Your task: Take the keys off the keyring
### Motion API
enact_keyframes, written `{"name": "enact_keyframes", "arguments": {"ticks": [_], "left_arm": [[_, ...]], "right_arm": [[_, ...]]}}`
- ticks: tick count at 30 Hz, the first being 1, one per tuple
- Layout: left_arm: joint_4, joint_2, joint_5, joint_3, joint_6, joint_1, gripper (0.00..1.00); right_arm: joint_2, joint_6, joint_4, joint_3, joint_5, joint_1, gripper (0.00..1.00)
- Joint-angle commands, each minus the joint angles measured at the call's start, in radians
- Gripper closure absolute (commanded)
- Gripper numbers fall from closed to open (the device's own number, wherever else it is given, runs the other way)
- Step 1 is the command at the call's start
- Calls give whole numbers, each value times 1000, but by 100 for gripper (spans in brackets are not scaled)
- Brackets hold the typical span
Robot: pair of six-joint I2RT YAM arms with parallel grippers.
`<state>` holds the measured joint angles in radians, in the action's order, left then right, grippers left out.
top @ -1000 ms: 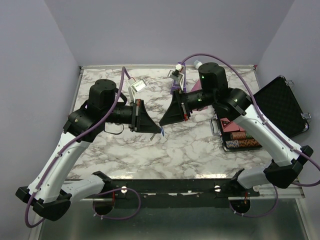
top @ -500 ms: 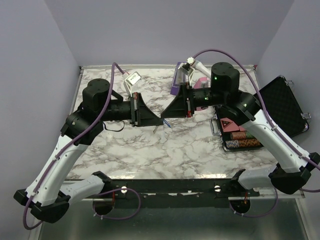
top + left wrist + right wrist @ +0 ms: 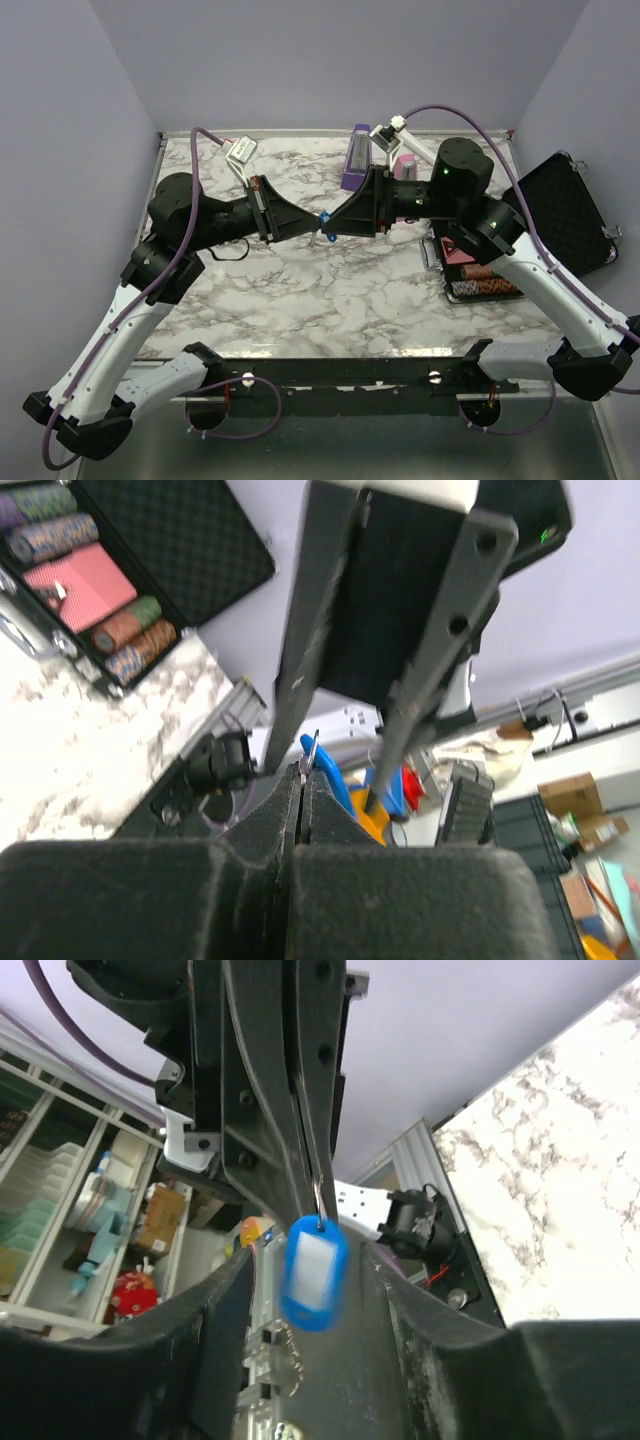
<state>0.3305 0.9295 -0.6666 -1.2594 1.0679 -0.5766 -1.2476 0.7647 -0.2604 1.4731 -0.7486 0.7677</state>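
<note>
The left pincer [image 3: 300,770], its jaws pressed together with no gap showing, pinches the thin pale metal loop at the top of the keys [image 3: 313,1272]. The keys appear as a small bright-blue oval tag with a paler rectangular window on its face. They are slightly blurred in the right wrist view and far narrower than either pincer. The tag hangs from the left fingertips, held in the air above the middle of the marbled worktop [image 3: 380,300]; no part of it rests on the surface. The right pincer [image 3: 312,1260] faces the left one tip to tip, jaws spread. Its two dark fingers [image 3: 225,1340] stand on either side of the tag with a gap visible on each side, so it grips nothing. From above, the two pincers meet nose to nose, with the blue tag as a small spot at their junction. Beyond them, near the far edge of the worktop, stand a purple metronome [image 3: 357,158] and a pink metronome [image 3: 404,165]. At the right edge lies an open black case [image 3: 560,215] holding rows of poker chips [image 3: 485,280].
</note>
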Motion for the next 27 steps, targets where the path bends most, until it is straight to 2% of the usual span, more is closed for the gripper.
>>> {"name": "enact_keyframes", "arguments": {"ticks": [1, 4, 10, 13, 16, 17, 21, 27], "left_arm": [[-105, -14, 93, -11, 30, 7, 100], [8, 9, 72, -72, -26, 9, 100], [362, 72, 18, -256, -253, 11, 100], [497, 92, -22, -301, -377, 11, 100], [564, 98, -53, -285, -471, 11, 100], [576, 106, -112, -282, -511, 11, 100], [702, 153, -162, -334, -635, 14, 100], [812, 262, -243, -440, -655, 12, 100]], "right_arm": [[25, 30, 27, -23, -6, 12, 40], [27, 2, 3, -2, 6, 12, 36], [-9, -120, -190, 101, 58, 12, 35], [-22, -157, -227, 119, 48, 12, 35], [-38, -188, -229, 118, -14, 12, 36], [-38, -194, -229, 113, -29, 13, 36], [-47, -215, -249, 99, -103, 12, 37], [-96, -283, -367, 158, -162, 12, 38]]}}
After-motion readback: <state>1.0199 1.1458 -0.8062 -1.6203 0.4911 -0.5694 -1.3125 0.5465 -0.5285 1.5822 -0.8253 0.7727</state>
